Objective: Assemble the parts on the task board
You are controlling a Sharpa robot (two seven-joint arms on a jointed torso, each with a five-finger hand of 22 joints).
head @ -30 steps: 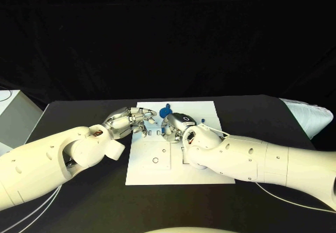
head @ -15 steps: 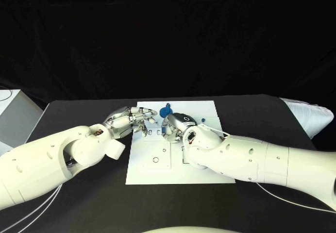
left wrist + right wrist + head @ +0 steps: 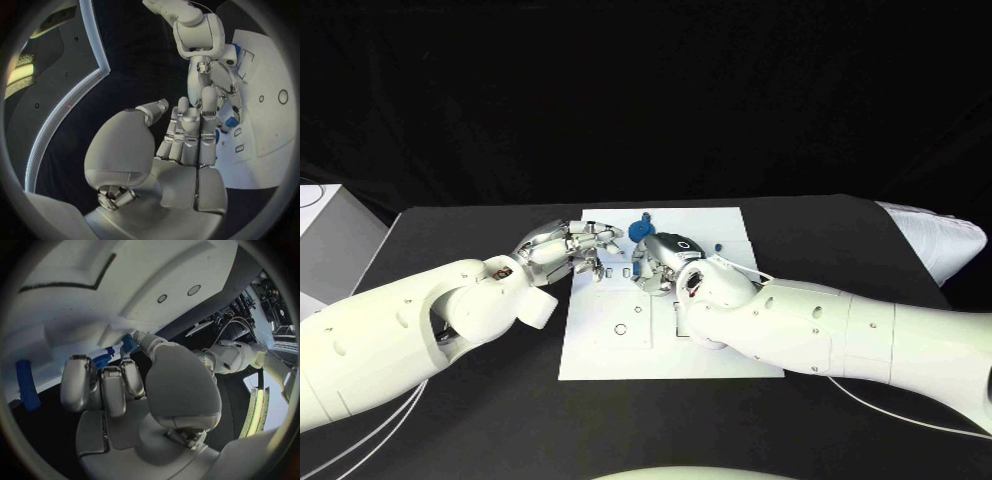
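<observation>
In the right wrist view we see the right hand's fingers (image 3: 103,385) curled around a small blue part (image 3: 102,360); the right hand (image 3: 665,262) sits at the centre of the head view. The left hand (image 3: 567,250) meets it from the left, fingers extended and close together (what they touch we cannot tell). Both work over the upper half of the task board (image 3: 610,345), where a blue round part (image 3: 642,229) lies near the far edge.

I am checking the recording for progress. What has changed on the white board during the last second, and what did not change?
Almost nothing visibly changed. The left hand and the right hand remain close together over the far part of the white rectangular task board. The right hand's fingers touch a small blue plastic part; whether they hold it is unclear. The round blue part near the board's far edge stayed in place.
</observation>
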